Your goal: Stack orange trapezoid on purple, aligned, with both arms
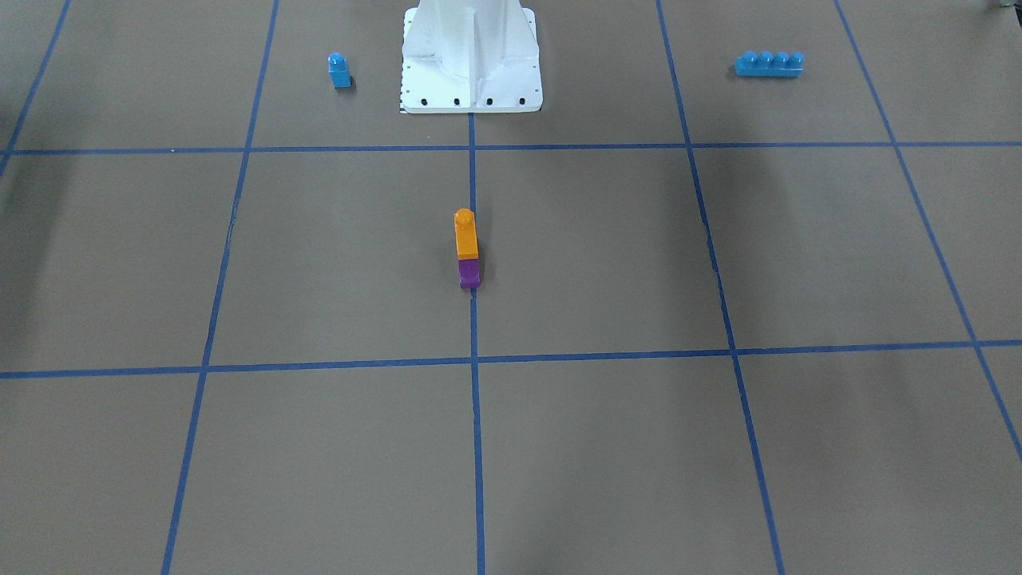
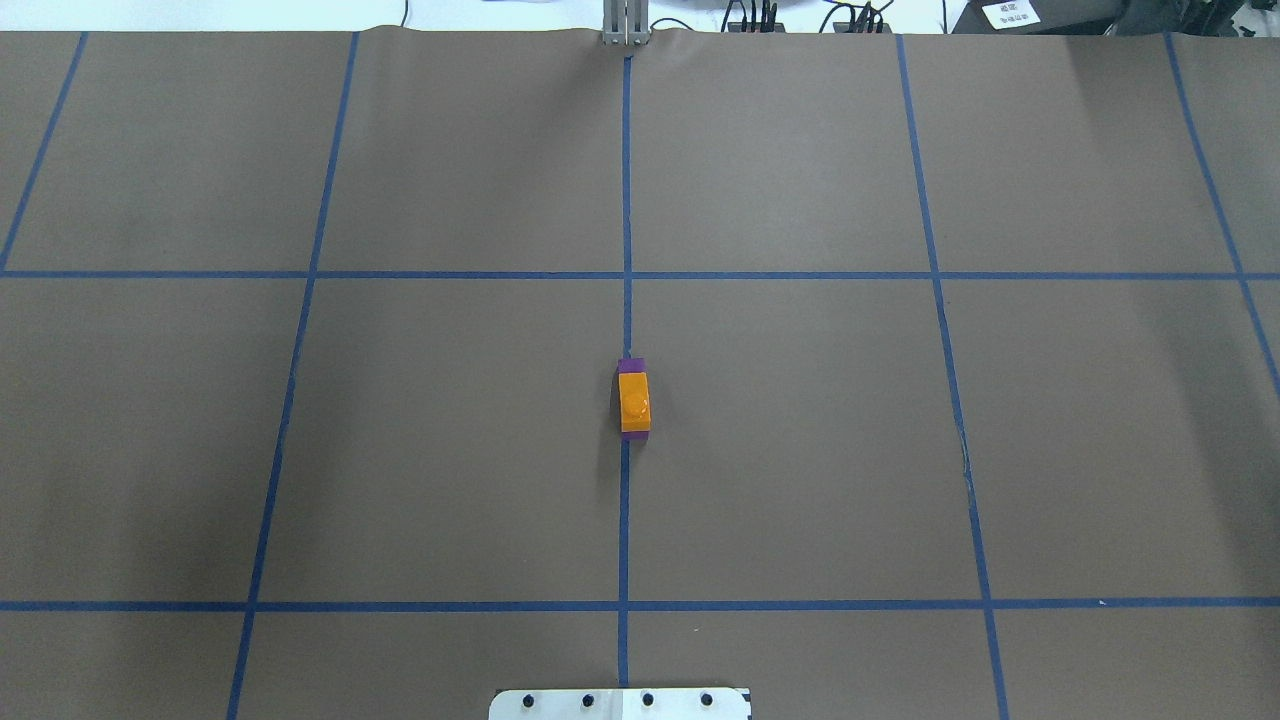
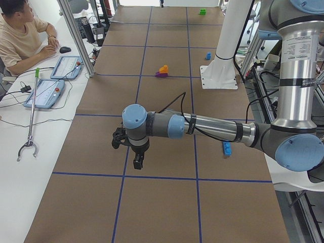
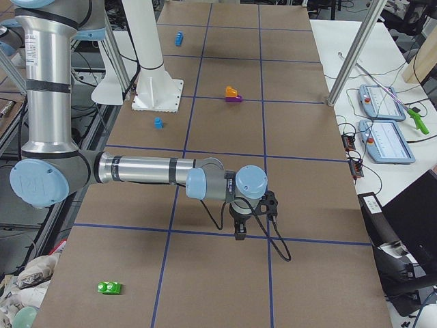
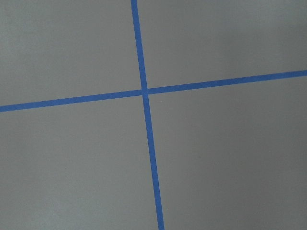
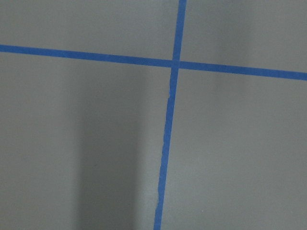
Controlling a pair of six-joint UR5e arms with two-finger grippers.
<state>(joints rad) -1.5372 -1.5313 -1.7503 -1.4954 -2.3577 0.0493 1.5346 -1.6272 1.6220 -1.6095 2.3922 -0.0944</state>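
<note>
The orange trapezoid [image 1: 465, 237] sits on top of the purple block [image 1: 469, 274] on the centre blue tape line, stud up. From overhead the orange block [image 2: 634, 401] covers most of the purple one [image 2: 631, 364], whose edges show at both ends. No gripper touches the stack. My left gripper [image 3: 137, 163] hangs over the table far from the stack [image 3: 162, 71], seen only in the exterior left view. My right gripper [image 4: 240, 234] hangs near a tape crossing, seen in the exterior right view and at the top edge of the exterior left view. I cannot tell whether either is open or shut. Both wrist views show only brown table and blue tape.
A small blue single-stud block [image 1: 339, 70] and a long blue four-stud brick [image 1: 769, 64] lie on either side of the white mounting base [image 1: 471, 56]. A green block [image 4: 109, 288] lies near the table's right end. An operator [image 3: 20, 35] sits beside the table.
</note>
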